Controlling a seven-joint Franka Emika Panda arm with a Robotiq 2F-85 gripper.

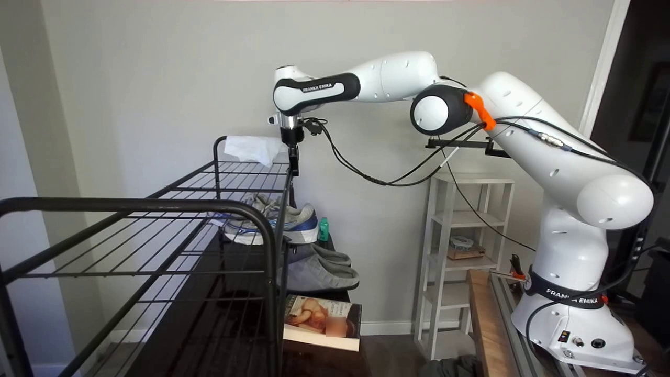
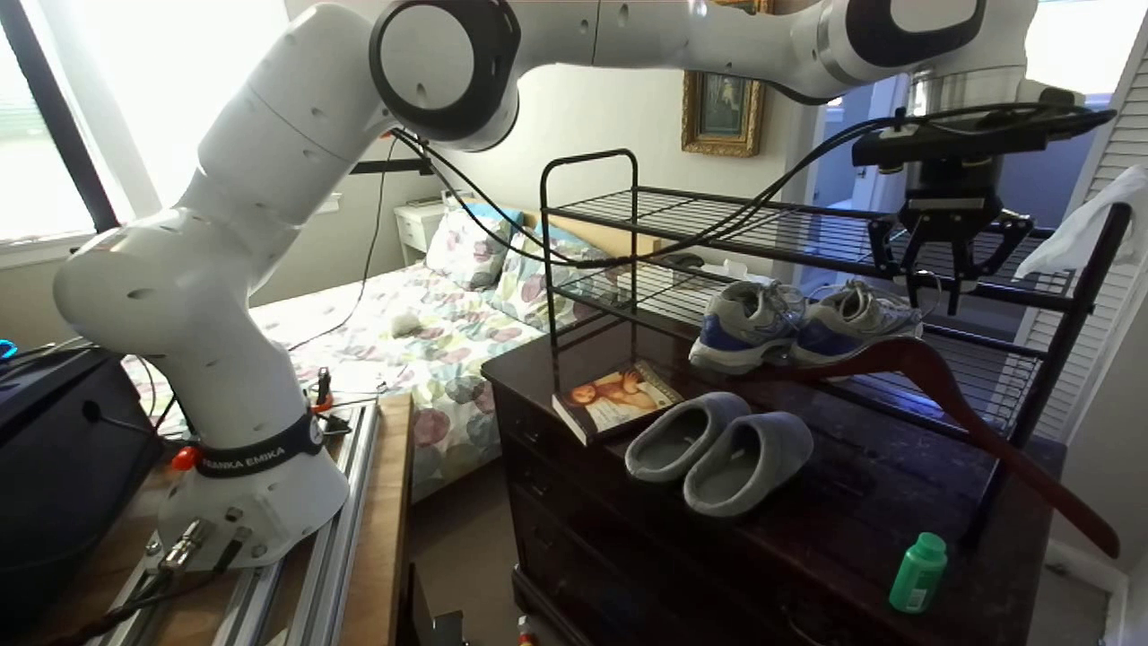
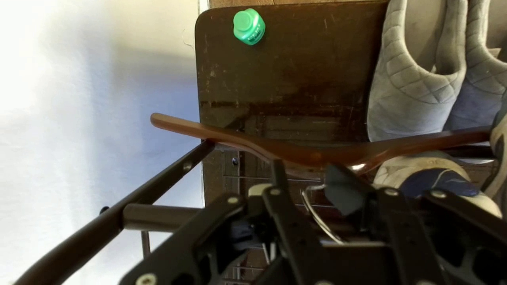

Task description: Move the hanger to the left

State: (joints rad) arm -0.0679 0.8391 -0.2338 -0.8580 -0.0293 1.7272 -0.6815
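Currently, the reddish-brown curved wooden hanger (image 3: 313, 156) is suspended at the long front rail (image 1: 282, 212) of the black metal wire rack (image 1: 125, 204), apparently by its thin silver metal hook (image 3: 318, 217). Its arms therefore hang below the upper shelf, across the rack's front. One tip projects past the end post, at the corner where the white cloth (image 2: 1099, 224) is draped.

The black two-finger gripper (image 2: 934, 301) points straight down at the rail, near that same end. Its fingers (image 3: 346, 192) stand apart; the hook shows in the gap between them, and nothing is clasped. Contact between hook and finger cannot be determined. The vertical approach presumably suits the hook: it is the narrowest part to pinch, and it must rise to clear the rail.

The rack stands on the dark-brown wooden dresser (image 2: 852, 511), set back from the front edge. The grey-and-blue running shoes (image 2: 744, 314) rest on the lower shelf, just beside the hanger's inner arm. The grey quilted slippers (image 2: 776, 449) occupy the strip before the rack; the green plastic bottle (image 2: 919, 574) stands near the front corner.

If "left" means the robot's own left, the hanger should travel along the rail, away from the cloth-draped corner. Insufficient lift may snag the hook or drag an arm against the shoes.
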